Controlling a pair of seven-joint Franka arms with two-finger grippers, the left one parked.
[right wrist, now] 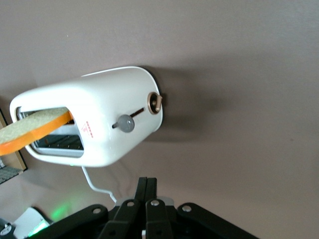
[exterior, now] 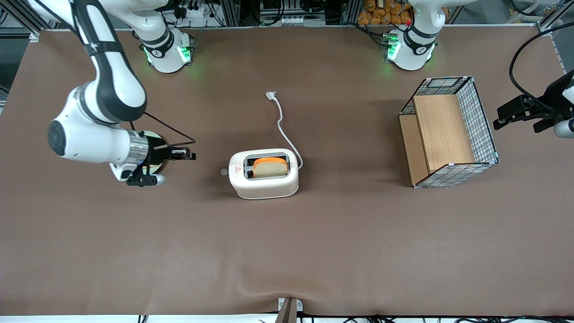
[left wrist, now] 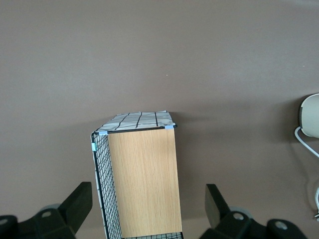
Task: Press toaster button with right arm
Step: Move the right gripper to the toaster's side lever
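Observation:
The cream-white toaster [exterior: 263,173] stands mid-table with a slice of bread [exterior: 270,167] in one slot and its white cord [exterior: 283,125] trailing away from the front camera. Its small grey button [exterior: 223,171] sticks out of the short end that faces the working arm. In the right wrist view the toaster [right wrist: 94,117] shows that end, with the grey button [right wrist: 125,123] on a slot and a round dial [right wrist: 155,102] beside it. My right arm's gripper [exterior: 192,155] hovers a short way off from the button, apart from it, fingers [right wrist: 147,185] shut together on nothing.
A wire basket [exterior: 448,132] with a wooden insert lies tipped toward the parked arm's end of the table. The cord's plug [exterior: 271,95] rests on the brown tabletop [exterior: 314,246], farther from the front camera than the toaster.

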